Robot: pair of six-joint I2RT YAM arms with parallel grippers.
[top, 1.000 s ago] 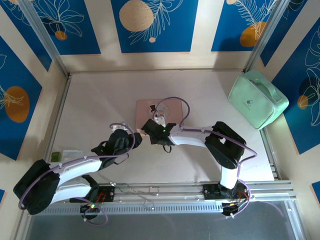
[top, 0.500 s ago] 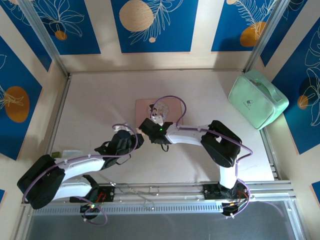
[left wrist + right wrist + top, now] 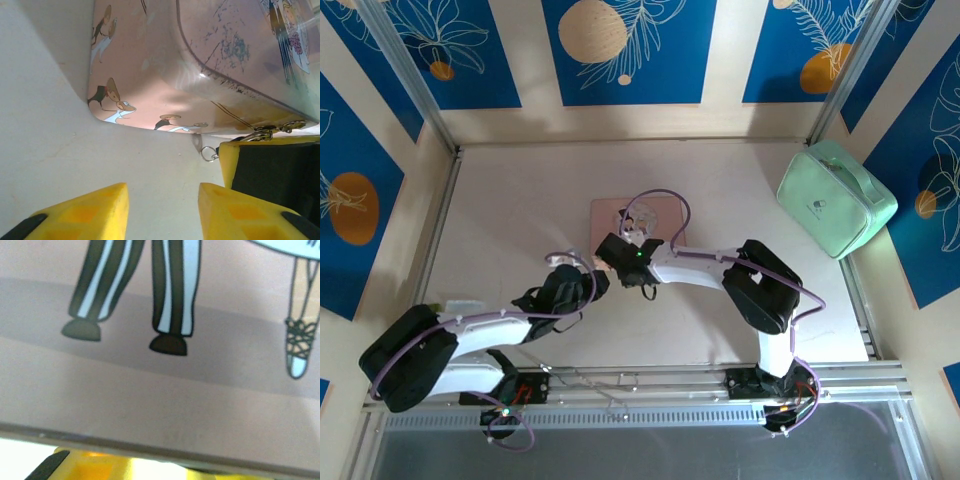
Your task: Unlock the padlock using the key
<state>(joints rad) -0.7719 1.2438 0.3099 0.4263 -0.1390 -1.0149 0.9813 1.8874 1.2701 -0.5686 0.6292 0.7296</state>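
1. The pink box (image 3: 638, 222) lies on the bench (image 3: 520, 200). It is pale pink metal with rounded corners and printed cartoon figures, and its lid is scuffed with dark scratches in the left wrist view (image 3: 150, 65).
2. At the box's lower front edge, on the side towards the arms, small silvery metal parts show. A thin silvery ring (image 3: 207, 153) hangs just below the edge, and a silvery hooked loop (image 3: 265, 134) lies against the edge beside it.
3. Whether these parts belong to the padlock or to the key cannot be told. No blue body can be made out at that edge.
4. The left hand (image 3: 582, 275) sits just outside the box's near left corner. Its yellow fingers (image 3: 75, 215) stand moderately apart with bare bench between them, gripping nothing.
5. The right hand (image 3: 633, 245) is at the box's front edge. One of its yellow fingers (image 3: 226, 165) is just beside the ring and under the hooked loop.
6. Its wrist camera is pressed close to the box's printed lid (image 3: 160, 390), with a yellow finger (image 3: 85, 465) below. Whether it is gripping anything cannot be told.
7. A mint-green case (image 3: 835, 197) stands well apart from the box, to its right.
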